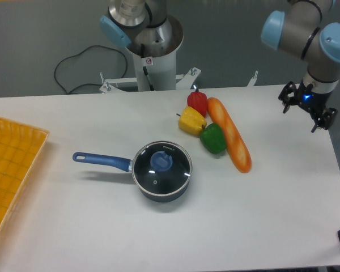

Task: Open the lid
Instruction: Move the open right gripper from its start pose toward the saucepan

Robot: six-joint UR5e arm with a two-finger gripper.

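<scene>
Gripper (307, 111) hangs at the far right of the frame, high over the right edge of the white table (283, 209), its two dark fingers spread apart with nothing between them — well apart from anything it needs. The lid (161, 165) sits closed on the saucepan (158, 190) just left of the frame's centre, its metal rim resting all round the pot and its blue knob (161, 162) in the middle of the glass. The pan's blue handle (101, 160) points toward the left of the frame. Between the pincer and the pot lie the red pepper (197, 102), the yellow pepper (191, 120), the green pepper (213, 139) and the long orange loaf (230, 135), clustered right of centre. The step in hand looks to be the approach, and doing it well likely means travelling high enough to pass over that cluster, then coming straight down on the knob with the fingers kept wide and aligned across it. The knob is small and probably smooth, so a centred, square close matters — an off-centre pinch could tip the disc or drag the light pot sideways. A vertical lift should free the rim cleanly. At the left edge sits a yellow tray (11, 170), clear of the route.
</scene>
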